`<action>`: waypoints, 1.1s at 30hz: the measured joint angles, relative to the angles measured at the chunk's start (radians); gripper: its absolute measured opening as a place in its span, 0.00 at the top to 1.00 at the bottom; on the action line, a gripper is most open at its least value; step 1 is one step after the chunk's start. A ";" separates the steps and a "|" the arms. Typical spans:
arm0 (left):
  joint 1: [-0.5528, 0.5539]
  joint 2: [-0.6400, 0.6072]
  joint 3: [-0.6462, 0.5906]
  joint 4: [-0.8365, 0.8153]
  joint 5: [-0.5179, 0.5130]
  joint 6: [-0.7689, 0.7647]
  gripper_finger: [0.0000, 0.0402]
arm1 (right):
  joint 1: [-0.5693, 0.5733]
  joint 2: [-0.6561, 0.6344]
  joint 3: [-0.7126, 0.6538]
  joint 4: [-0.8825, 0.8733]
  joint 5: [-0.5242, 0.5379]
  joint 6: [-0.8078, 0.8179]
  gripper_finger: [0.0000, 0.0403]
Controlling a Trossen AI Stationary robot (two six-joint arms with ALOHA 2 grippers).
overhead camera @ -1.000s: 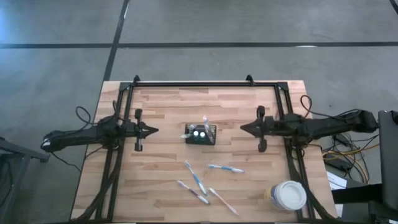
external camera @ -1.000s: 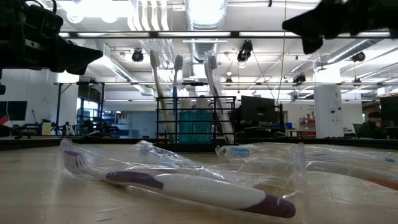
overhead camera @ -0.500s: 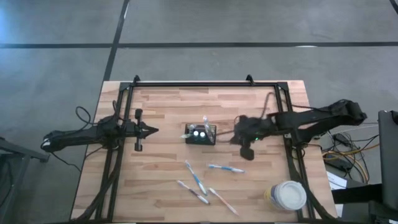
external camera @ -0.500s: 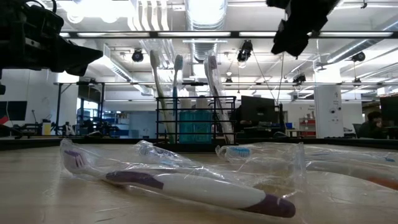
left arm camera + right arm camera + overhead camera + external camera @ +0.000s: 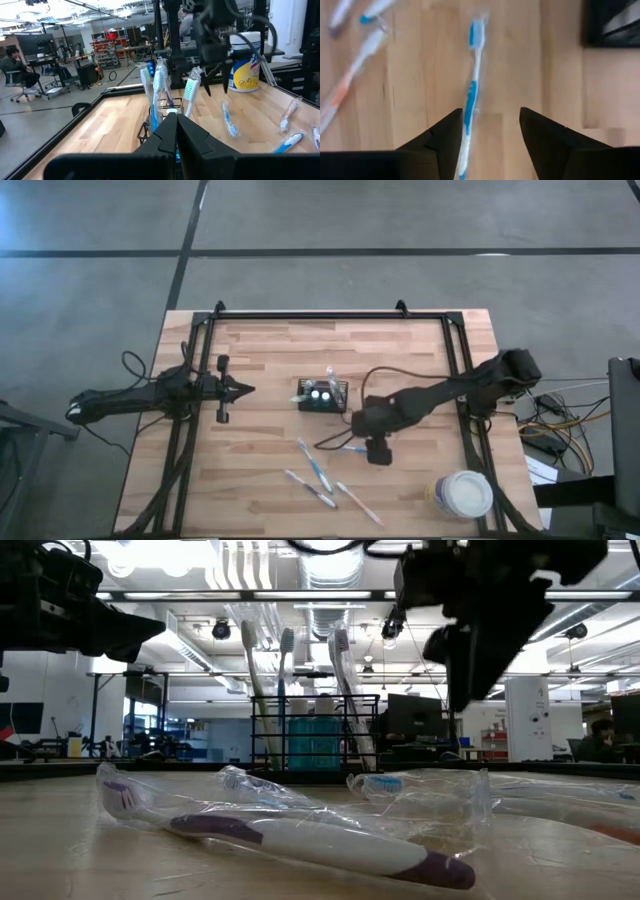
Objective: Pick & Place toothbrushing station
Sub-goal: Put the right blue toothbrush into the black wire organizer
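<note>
The toothbrushing station [image 5: 322, 395] is seen at the centre of the wooden surface [image 5: 260, 480], with upright brushes in it. The right tool [image 5: 368, 432] is held open at its 4 o'clock, above a wrapped blue toothbrush [image 5: 470, 95]. The left tool [image 5: 246, 390] is kept closed at the station's 9 o'clock.

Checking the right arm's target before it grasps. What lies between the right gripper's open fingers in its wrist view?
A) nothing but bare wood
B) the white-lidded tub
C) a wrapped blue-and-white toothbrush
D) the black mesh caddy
C: the right gripper is open, straddling a wrapped blue-and-white toothbrush lying on the table.
</note>
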 joint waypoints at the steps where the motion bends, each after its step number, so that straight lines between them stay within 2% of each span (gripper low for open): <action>1: 0.000 0.000 0.001 0.000 0.000 -0.001 0.98 | 0.007 0.018 0.001 0.002 0.000 0.011 0.51; 9: 0.000 0.000 0.000 -0.008 0.000 -0.013 0.98 | 0.043 0.119 -0.005 0.010 0.000 0.038 0.46; 27: 0.000 0.000 0.001 0.012 0.003 -0.041 0.97 | 0.097 0.244 -0.024 0.084 -0.005 0.037 0.46; 30: 0.000 0.000 0.001 0.015 0.003 -0.036 0.97 | 0.097 0.262 -0.029 0.086 -0.010 0.012 0.48; 33: 0.000 -0.001 0.001 0.019 0.003 -0.026 0.97 | 0.093 0.271 -0.029 0.084 -0.016 -0.019 0.55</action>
